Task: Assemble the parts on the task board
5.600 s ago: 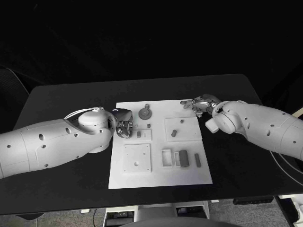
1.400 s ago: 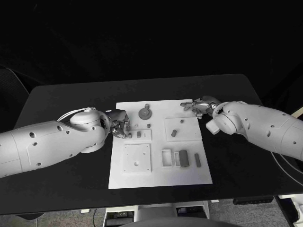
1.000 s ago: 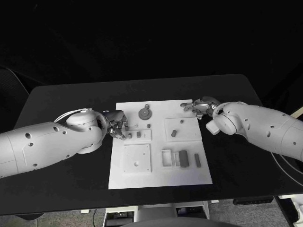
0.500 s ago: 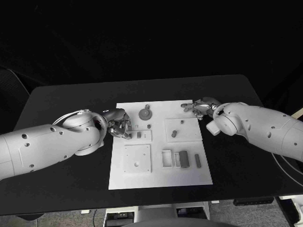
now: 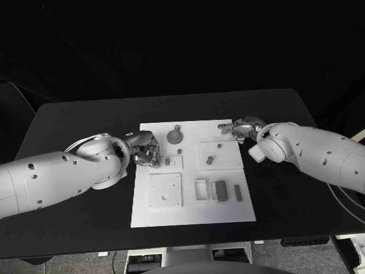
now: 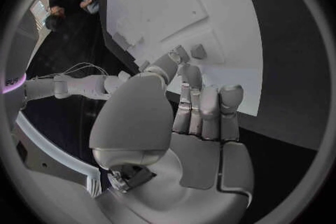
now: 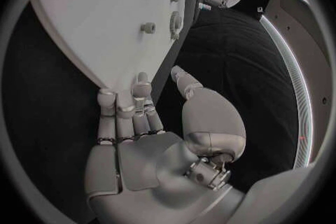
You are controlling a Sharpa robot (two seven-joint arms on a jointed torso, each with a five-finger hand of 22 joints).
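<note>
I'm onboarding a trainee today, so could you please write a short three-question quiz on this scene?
1. True or false: the board lies on a black table.
2. Which hand is at the board's far right corner? A) left hand B) right hand C) neither
3. Fill in: the round part lies nearer the ____ hand.

Key
1. True.
2. B: the right hand rests at that corner, fingers along the edge, holding nothing. The left hand is at the board's left edge.
3. Left.
</note>
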